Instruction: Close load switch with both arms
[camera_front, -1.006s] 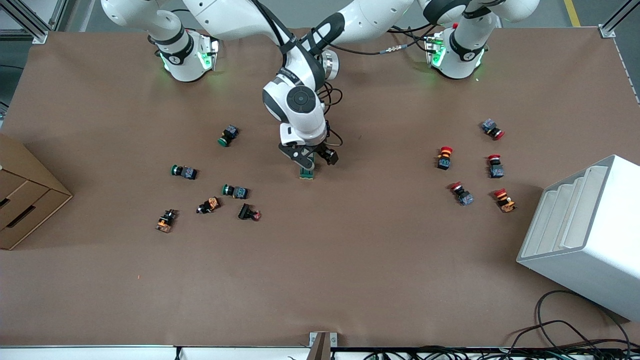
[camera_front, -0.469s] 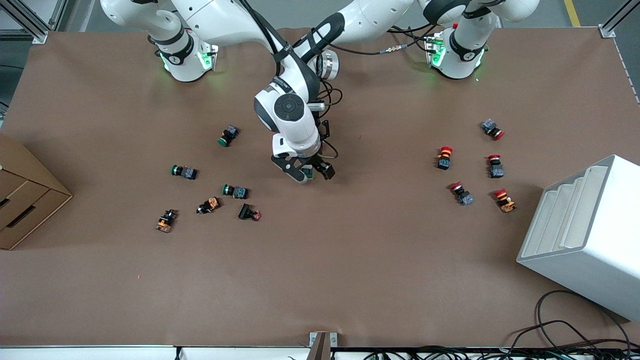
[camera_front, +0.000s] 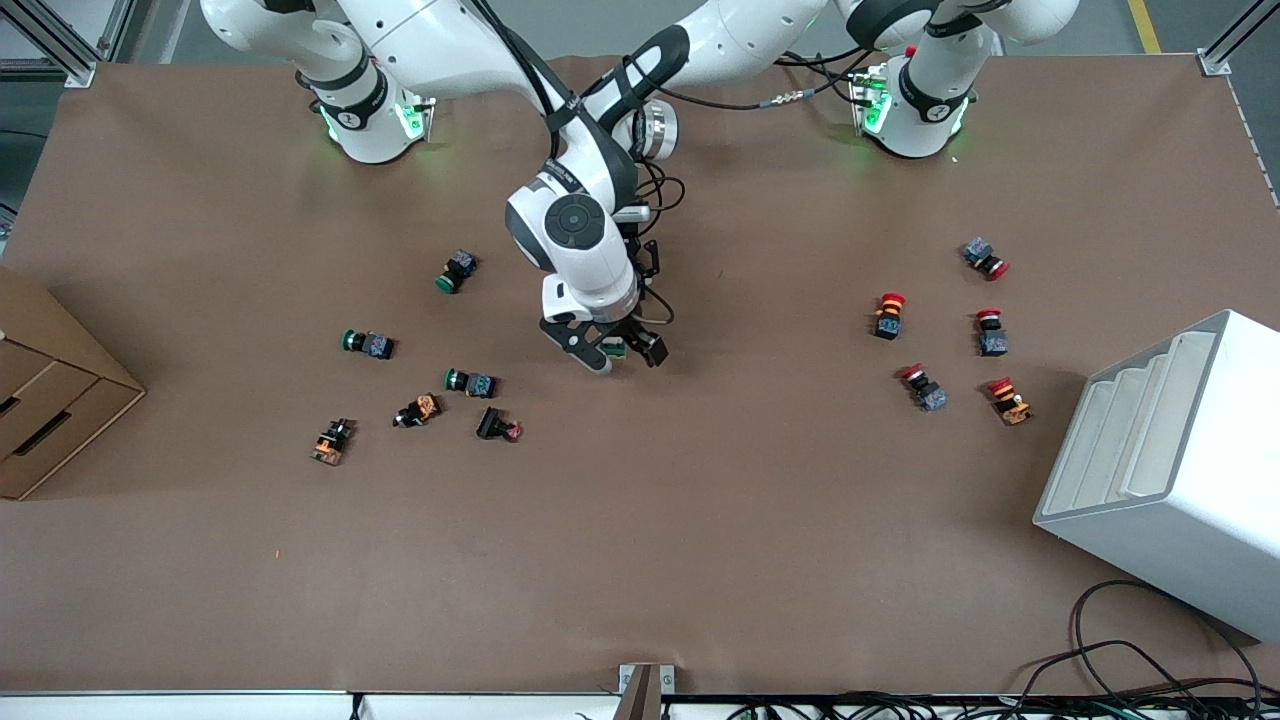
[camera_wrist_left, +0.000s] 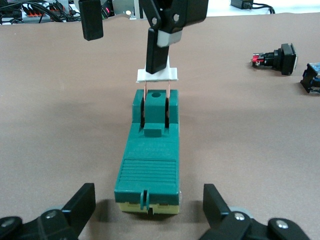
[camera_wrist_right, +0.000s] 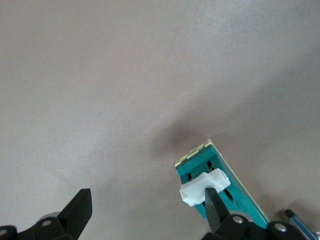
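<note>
The load switch (camera_front: 615, 348) is a dark-green block lying at mid-table, mostly covered by the right arm's hand. In the left wrist view the switch (camera_wrist_left: 150, 160) lies between my left gripper's (camera_wrist_left: 149, 200) open fingers, which flank its end without touching it. Its white toggle (camera_wrist_left: 157, 75) stands raised at the other end. My right gripper (camera_front: 620, 352) is open over the switch, with one fingertip (camera_wrist_right: 214, 197) against the white toggle (camera_wrist_right: 200, 187). The green body (camera_wrist_right: 245, 205) shows beside that finger. In the front view the left gripper is hidden under the right arm.
Green, orange and black push-buttons (camera_front: 470, 382) lie toward the right arm's end; two show in the left wrist view. Red push-buttons (camera_front: 922, 387) lie toward the left arm's end, near a white stepped rack (camera_front: 1170, 470). A cardboard box (camera_front: 50, 400) stands at the table edge.
The right arm's hand has moved along the switch toward the front camera, so it now covers most of the green block. The push-buttons have not moved.
</note>
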